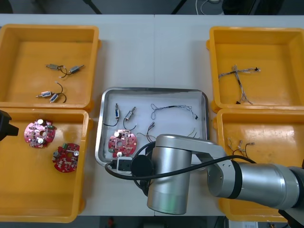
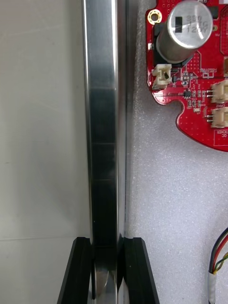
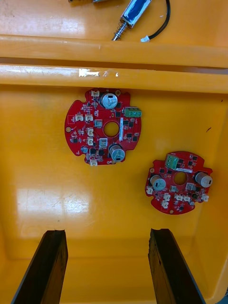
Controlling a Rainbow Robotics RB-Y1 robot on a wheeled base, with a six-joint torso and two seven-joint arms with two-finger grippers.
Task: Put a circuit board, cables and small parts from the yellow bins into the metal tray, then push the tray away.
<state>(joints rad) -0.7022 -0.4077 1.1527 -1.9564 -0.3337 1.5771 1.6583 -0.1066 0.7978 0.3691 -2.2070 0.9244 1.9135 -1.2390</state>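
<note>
At the near rim of the metal tray (image 1: 154, 89), close to its middle: right gripper (image 2: 105, 244) is clamped on the rim. One black finger is on the table side, the other inside the tray, with the shiny rim strip between them. In the front view the right arm (image 1: 247, 180) lies along the table's near edge and over that part of the rim.

Just inside the held rim, on the white liner, lies one circuit board (image 1: 122, 144), near the rim and apart from it. A red and yellow cable (image 2: 219, 259) lies beside the inner finger. Farther in are two small metal parts (image 1: 116, 112) by the far-left corner. A twisted blue and white cable (image 1: 171, 108) runs toward the far-right corner.

Beyond the tray's far rim the table (image 1: 154, 52) is bare up to its far edge, a lane between the two far yellow bins (image 1: 285, 38). At the side rims the gaps to the bins are narrow; cannot tell whether the right rim touches.

Left gripper (image 3: 108, 232): fingers wide apart, holding nothing, above the near-left bin (image 1: 47, 209). It is over bare floor near two boards (image 3: 103, 127) that lie apart from each other.
</note>
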